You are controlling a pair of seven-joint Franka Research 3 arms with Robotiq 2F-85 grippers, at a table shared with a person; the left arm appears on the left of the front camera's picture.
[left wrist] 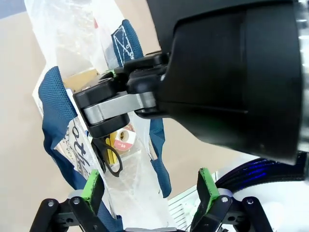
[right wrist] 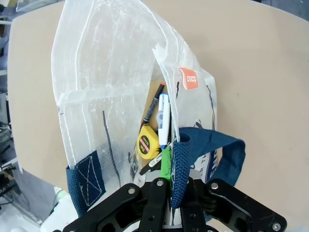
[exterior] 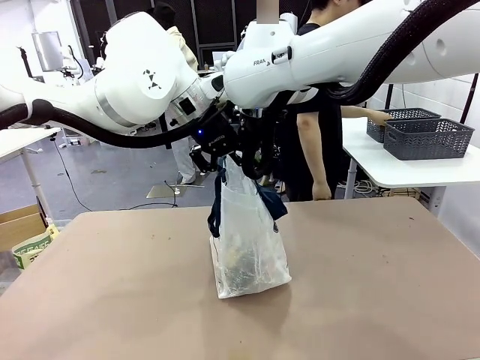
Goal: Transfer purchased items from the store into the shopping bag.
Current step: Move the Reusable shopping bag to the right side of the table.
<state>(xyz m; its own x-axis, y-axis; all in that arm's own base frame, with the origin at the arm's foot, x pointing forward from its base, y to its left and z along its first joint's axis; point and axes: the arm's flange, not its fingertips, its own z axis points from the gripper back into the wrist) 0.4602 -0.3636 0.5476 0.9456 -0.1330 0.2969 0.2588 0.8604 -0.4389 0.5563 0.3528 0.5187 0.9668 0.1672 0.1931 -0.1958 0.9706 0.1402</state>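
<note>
The shopping bag [exterior: 249, 247], translucent white with navy straps, stands on the brown table [exterior: 112, 300] and is held up from above. My right gripper [right wrist: 171, 186] is shut on a navy strap handle [right wrist: 182, 159] at the bag's mouth; it also appears as the black gripper [left wrist: 120, 101]. My left gripper [left wrist: 149, 188] is open, its green pads [left wrist: 91, 186] on either side of the bag's plastic wall. Both grippers meet over the bag [exterior: 232, 150]. Purchased items lie inside: a yellow tape measure [right wrist: 147, 143], a white marker [right wrist: 163, 121], a black pen [right wrist: 152, 108], black scissors [left wrist: 108, 157] and a tape roll [left wrist: 124, 137].
A person [exterior: 315, 135] stands at the table's far side beside a white side table with grey baskets [exterior: 427, 135]. A cardboard box [exterior: 22, 225] sits on the floor at the left. An orange tag [right wrist: 189, 78] hangs on the bag's rim.
</note>
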